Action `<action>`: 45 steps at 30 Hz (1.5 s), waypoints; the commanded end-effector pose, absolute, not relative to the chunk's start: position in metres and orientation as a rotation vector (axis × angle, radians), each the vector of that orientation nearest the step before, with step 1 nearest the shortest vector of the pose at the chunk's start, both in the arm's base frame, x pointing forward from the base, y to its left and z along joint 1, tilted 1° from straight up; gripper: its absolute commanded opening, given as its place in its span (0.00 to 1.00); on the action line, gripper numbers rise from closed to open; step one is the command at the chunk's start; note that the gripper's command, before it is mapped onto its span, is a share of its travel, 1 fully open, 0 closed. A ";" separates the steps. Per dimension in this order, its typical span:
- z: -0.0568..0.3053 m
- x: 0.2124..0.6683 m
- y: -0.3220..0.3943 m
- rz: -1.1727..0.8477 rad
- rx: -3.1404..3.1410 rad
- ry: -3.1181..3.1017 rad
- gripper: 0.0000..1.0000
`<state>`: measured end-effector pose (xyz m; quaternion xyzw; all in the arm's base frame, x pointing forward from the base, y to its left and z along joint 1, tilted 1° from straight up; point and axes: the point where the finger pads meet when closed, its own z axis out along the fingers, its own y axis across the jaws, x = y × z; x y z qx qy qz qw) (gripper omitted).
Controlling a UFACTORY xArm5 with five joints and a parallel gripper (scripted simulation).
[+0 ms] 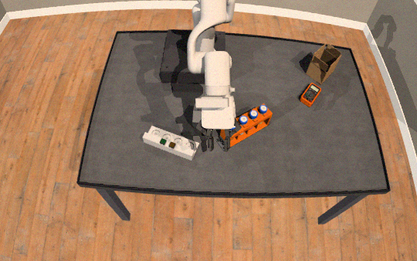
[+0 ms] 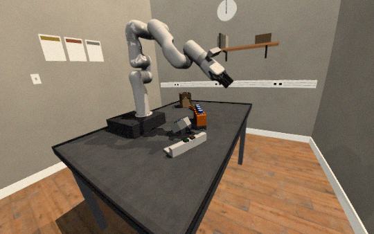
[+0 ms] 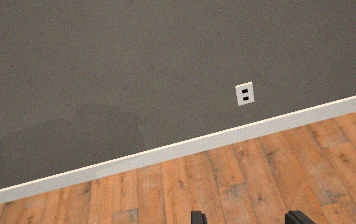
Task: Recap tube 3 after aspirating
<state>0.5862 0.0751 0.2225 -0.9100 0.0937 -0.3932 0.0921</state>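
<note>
Dark grey table (image 1: 116, 170) on a wooden floor (image 1: 46, 116). Bearing the black arm base (image 2: 119, 129), white cap tray (image 1: 154, 142), orange decapping station (image 1: 251, 129), grey key housing (image 2: 182, 125). Toward the far right corner, an orange multimeter (image 1: 310, 94) and an open cardboard box (image 1: 323, 63).

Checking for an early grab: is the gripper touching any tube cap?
Apart. The exterior view shows the gripper high above the orange station.
</note>
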 end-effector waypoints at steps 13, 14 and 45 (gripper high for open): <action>0.220 0.539 0.042 -0.742 -2.978 0.181 0.46; 0.221 0.534 0.040 -0.697 -2.998 0.170 0.46; 0.243 0.427 0.005 -0.091 -3.139 0.021 0.46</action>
